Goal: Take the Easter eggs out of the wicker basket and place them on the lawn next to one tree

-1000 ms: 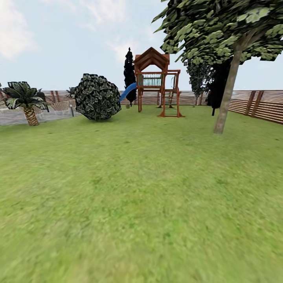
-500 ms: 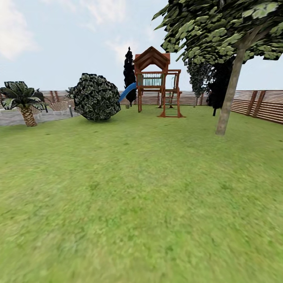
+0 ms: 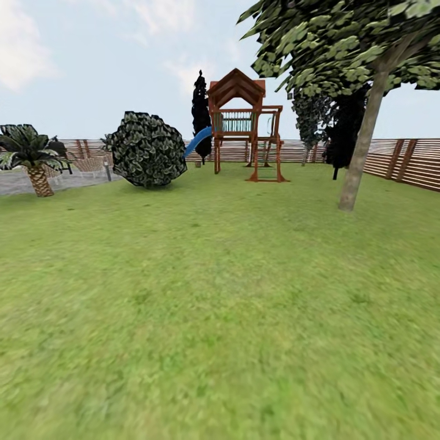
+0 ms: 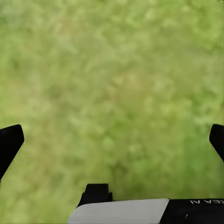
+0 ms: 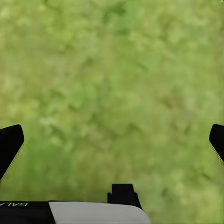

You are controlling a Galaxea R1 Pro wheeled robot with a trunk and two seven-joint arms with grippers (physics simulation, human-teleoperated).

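Observation:
The lawn (image 3: 220, 293) spreads green and patchy across the head view. A tree (image 3: 362, 146) with a pale grey-beige trunk and mottled dark leaves stands at the right, ahead of me. The Easter eggs and the wicker basket are out of view. In the left wrist view my left gripper (image 4: 112, 140) is open, its black fingertips (image 4: 9, 144) wide apart over bare grass. In the right wrist view my right gripper (image 5: 112, 140) is open too, with nothing but grass between its fingertips (image 5: 9, 142).
A wooden play tower (image 3: 244, 125) with a blue slide (image 3: 197, 142) stands at the back centre, a round bush (image 3: 148, 150) left of it, a palm (image 3: 30, 156) at far left. A brown slat fence (image 3: 403, 162) bounds the garden. A black-trunked dark tree (image 3: 342, 131) stands behind the pale one.
The whole head view has shifted slightly: the palm and bush slid left and the tree trunk slid right and grew a little, so the camera has moved forward.

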